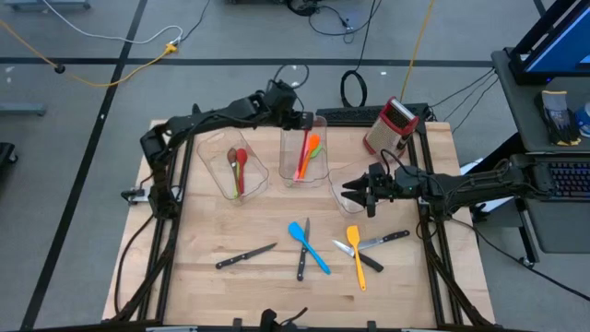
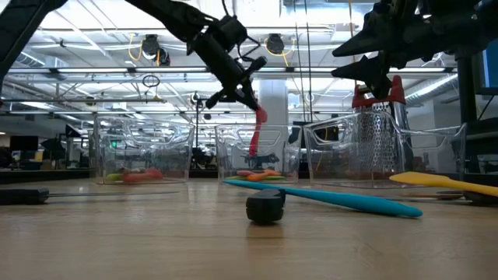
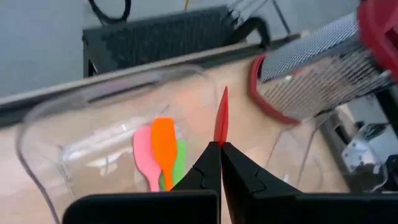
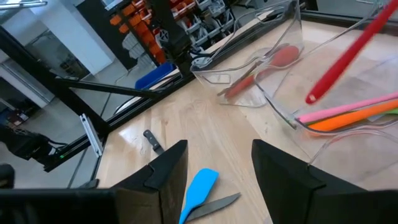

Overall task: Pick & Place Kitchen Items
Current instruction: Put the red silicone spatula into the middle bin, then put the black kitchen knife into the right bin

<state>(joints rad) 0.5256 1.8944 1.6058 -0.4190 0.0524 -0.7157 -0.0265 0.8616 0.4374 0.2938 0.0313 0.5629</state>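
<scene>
One camera looks straight down on the whole table (image 1: 230, 286); another sits at tabletop level, facing the room. The left wrist camera looks closely into the middle bin (image 3: 43, 124); the right one looks across the table.

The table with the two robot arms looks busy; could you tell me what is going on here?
The left gripper holds a red spatula over the middle clear bin, where pink, orange and green utensils already lie. The right gripper hangs open and empty above the table, near the blue spatula. A yellow spatula and several knives wait on the wood.
</scene>
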